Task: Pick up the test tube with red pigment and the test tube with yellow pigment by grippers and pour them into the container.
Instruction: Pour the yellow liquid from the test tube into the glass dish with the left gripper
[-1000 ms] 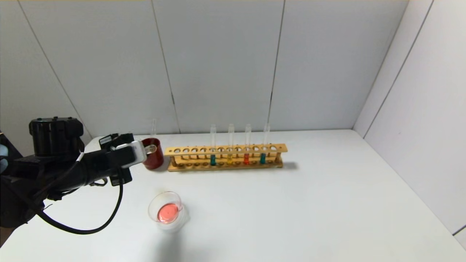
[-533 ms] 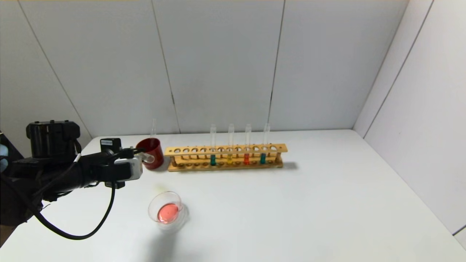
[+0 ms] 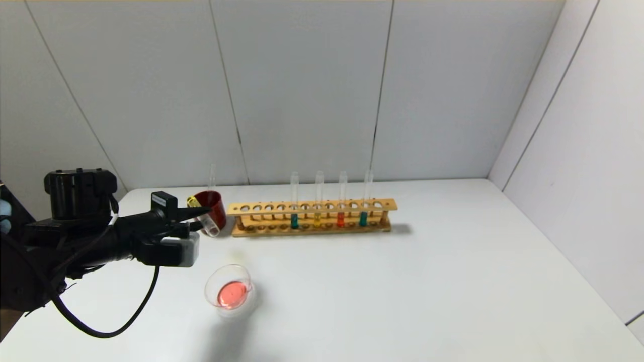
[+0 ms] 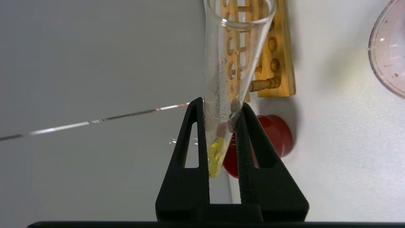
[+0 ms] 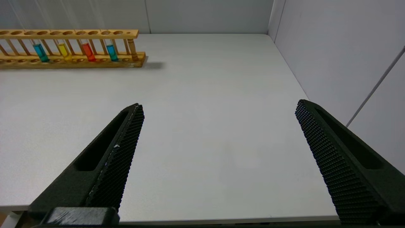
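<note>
My left gripper (image 3: 201,216) is shut on the test tube with yellow pigment (image 3: 210,229), near its bottom end. The tube lies tilted, its open mouth lower and towards the container, its yellow liquid (image 4: 215,155) still at the closed end between the fingers (image 4: 190,142). The container (image 3: 229,291), a clear glass dish with pink-red liquid in it, stands on the table in front of and below the tube's mouth; its rim shows in the left wrist view (image 4: 387,68). My right gripper (image 5: 218,106) is open and empty over the table's near right side.
A dark red cup (image 3: 216,207) with an empty clear tube (image 3: 212,176) in it stands just behind the held tube. A wooden rack (image 3: 312,217) to its right holds teal, yellow, red and teal tubes. White walls close the back and right.
My left wrist has rolled a little, so the white block now hangs lower. The held tube has tipped its mouth lower and come a little towards the container.
</note>
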Tool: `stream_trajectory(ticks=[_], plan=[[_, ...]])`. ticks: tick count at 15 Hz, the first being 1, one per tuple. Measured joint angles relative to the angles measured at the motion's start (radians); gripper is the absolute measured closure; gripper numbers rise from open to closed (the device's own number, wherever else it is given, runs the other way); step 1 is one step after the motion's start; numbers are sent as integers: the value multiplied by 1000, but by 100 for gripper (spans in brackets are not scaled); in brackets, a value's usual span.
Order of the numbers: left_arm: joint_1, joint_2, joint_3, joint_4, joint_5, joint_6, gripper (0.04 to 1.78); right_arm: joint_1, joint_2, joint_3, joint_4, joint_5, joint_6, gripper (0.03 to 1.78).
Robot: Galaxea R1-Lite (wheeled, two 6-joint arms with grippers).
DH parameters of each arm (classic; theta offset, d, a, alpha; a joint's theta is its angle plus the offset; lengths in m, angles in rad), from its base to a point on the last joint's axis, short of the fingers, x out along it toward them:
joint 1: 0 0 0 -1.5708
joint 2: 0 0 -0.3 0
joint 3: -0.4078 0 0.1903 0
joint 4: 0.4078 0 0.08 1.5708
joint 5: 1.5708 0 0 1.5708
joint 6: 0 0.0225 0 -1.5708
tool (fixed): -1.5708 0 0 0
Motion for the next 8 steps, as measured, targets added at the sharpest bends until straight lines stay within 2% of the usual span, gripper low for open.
stream_trajectory(ticks=[4, 8], plan=[[34, 10, -3, 0, -49, 132, 152, 0, 0, 0, 0, 0, 0, 6], [65, 25, 0, 0, -98, 184, 152, 0, 0, 0, 0, 0, 0, 6]])
